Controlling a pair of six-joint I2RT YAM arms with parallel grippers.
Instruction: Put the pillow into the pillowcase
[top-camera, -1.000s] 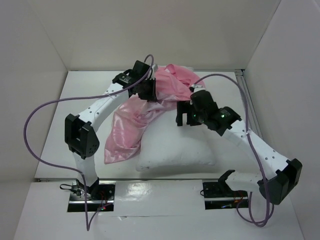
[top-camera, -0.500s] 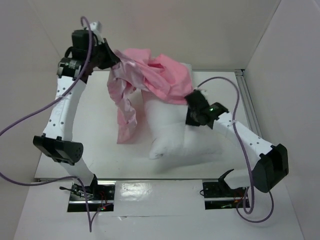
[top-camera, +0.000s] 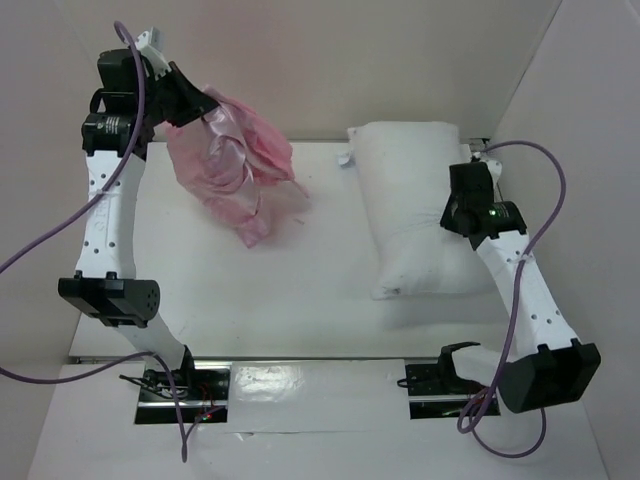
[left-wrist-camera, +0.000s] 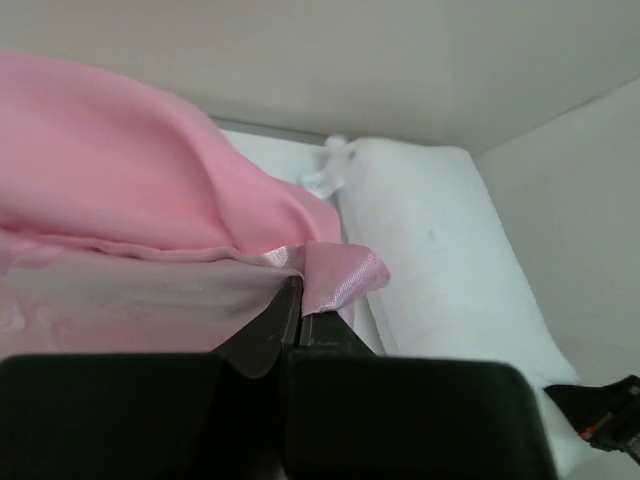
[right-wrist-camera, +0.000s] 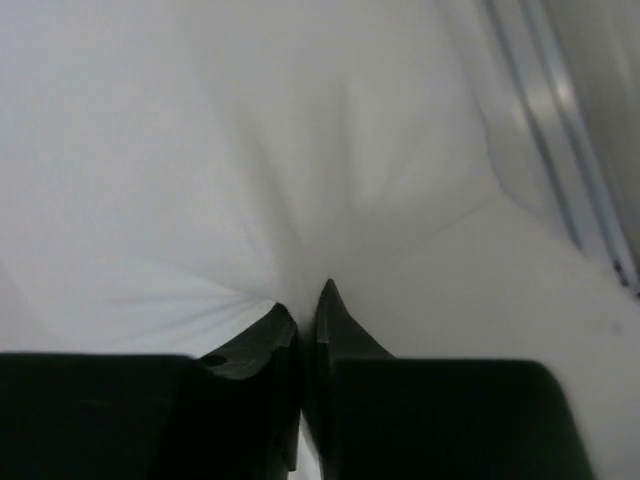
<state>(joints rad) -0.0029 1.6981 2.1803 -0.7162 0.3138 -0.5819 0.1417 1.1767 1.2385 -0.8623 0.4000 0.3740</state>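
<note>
Top view: left gripper (top-camera: 195, 108) is holding the pillowcase (top-camera: 235, 170) aloft at far left; the pillow (top-camera: 415, 210) is lying on the surface (top-camera: 300, 290), right side.
Left wrist: jaws are pinching the pink hem.
Right wrist: right gripper (right-wrist-camera: 305, 300) is nipping a fold of pillow fabric.

pink pillowcase (top-camera: 232, 165), white pillow (top-camera: 415, 205)

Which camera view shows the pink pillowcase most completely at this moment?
The top external view: the whole pillowcase is there, bunched and hanging from the left gripper. The left wrist view shows only the part near the pinching fingers, close up. The right wrist view shows none of it, only the white pillow.
</note>
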